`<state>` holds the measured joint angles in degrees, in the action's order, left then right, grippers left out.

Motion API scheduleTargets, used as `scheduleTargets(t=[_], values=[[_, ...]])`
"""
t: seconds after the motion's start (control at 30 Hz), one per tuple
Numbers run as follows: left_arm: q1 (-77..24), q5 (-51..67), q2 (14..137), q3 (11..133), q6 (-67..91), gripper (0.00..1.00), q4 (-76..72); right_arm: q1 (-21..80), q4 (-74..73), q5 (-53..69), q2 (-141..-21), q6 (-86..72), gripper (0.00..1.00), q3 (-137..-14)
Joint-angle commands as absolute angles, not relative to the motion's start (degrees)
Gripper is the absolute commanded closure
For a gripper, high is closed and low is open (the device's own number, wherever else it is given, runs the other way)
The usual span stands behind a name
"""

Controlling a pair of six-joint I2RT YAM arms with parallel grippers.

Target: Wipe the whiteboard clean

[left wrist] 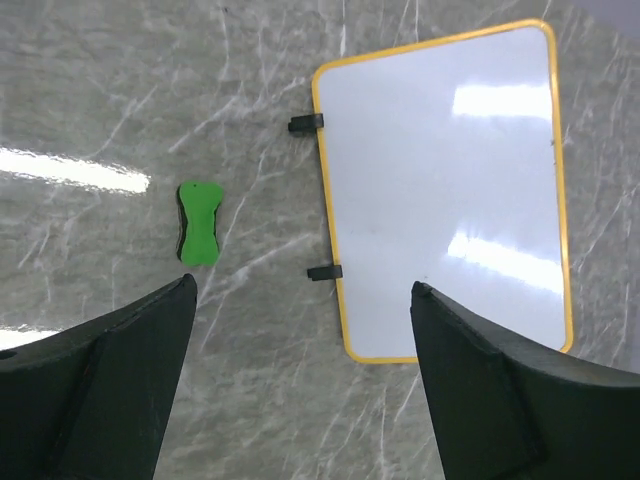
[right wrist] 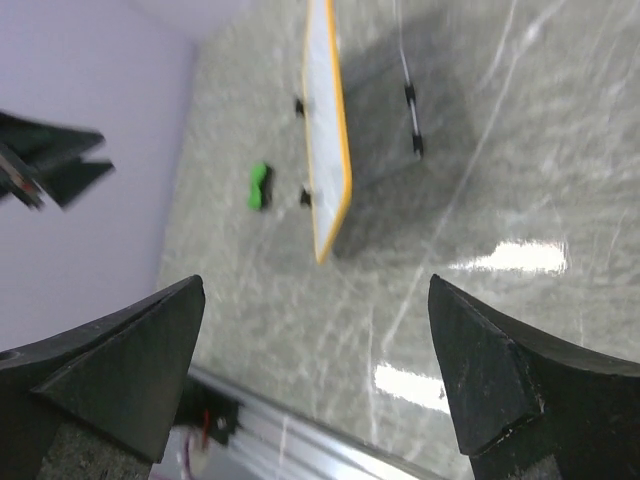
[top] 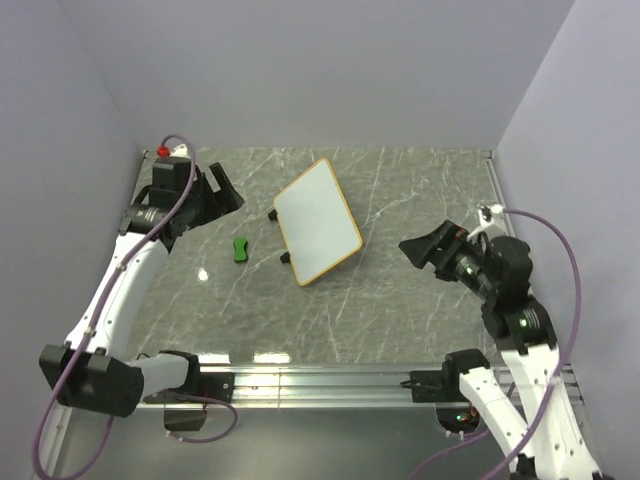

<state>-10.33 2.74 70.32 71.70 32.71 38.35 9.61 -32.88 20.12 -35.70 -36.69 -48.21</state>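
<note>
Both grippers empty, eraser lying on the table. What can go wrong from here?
1. The green eraser is small and lies flat on the table; the open left gripper might nudge it away instead of pinching it.
2. The whiteboard rests on small black feet with nothing holding it; the open right gripper is apart from it, so wiping may slide or rock it.
3. Bright glare on the board could hide leftover marks.

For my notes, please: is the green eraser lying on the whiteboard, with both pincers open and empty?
Not quite: the green eraser lies on the table beside the whiteboard, as the top external view shows. The left pincer and right pincer are open and empty.
</note>
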Motion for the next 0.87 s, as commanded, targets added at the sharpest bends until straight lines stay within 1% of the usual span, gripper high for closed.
scheduleTargets(t=[0.0,0.03,0.13,0.17,0.23,0.27,0.43,0.63,0.67,0.7,0.73,0.77,0.8,0.83], values=[[-10.63,0.09,65.05,72.34,35.77,0.10,37.45,9.84,-28.41,12.95,-29.20,-41.38,0.00,-46.07],[-10.55,-1.48,63.30,71.20,35.51,0.13,34.74,9.84,-27.52,11.96,-26.31,-42.61,0.00,-44.84],[-10.55,-1.93,56.00,66.55,35.86,0.14,28.33,9.84,-25.32,10.55,-22.43,-46.31,0.00,-41.14],[-10.55,-2.72,52.94,64.45,36.90,0.08,27.17,9.76,-25.31,10.46,-21.98,-47.36,0.00,-40.35],[-10.55,-4.21,50.90,63.20,38.23,0.07,26.02,9.84,-26.54,9.94,-21.19,-48.42,0.00,-40.17],[-10.55,-4.57,49.84,62.76,39.02,0.02,25.84,9.84,-27.06,9.67,-21.01,-48.78,0.00,-40.34],[-10.55,-4.57,50.71,65.29,38.32,0.01,28.82,9.76,-31.37,7.82,-20.66,-47.29,0.00,-42.27],[-10.55,-1.23,51.68,69.78,31.12,0.01,29.44,9.84,-34.71,6.94,-19.60,-46.50,0.00,-42.98],[-10.55,-1.14,52.46,71.44,30.50,0.04,29.97,9.84,-35.06,6.94,-19.34,-46.41,0.00,-42.98],[-10.55,0.42,52.91,72.15,29.89,0.14,31.01,9.84,-35.50,7.12,-19.07,-46.15,0.00,-42.98],[-10.55,1.40,53.43,72.77,29.27,0.19,31.55,9.84,-35.77,7.12,-18.46,-46.06,0.00,-42.98],[-10.55,1.49,54.57,73.99,29.70,0.18,32.16,9.84,-36.12,6.95,-18.11,-46.05,0.00,-42.98],[-10.55,0.10,55.19,74.61,30.40,0.14,32.95,9.76,-36.82,6.60,-17.76,-46.23,0.00,-42.89],[-10.55,-1.04,56.07,75.49,31.63,0.02,35.05,9.84,-37.35,6.16,-16.97,-46.84,0.00,-42.98]])
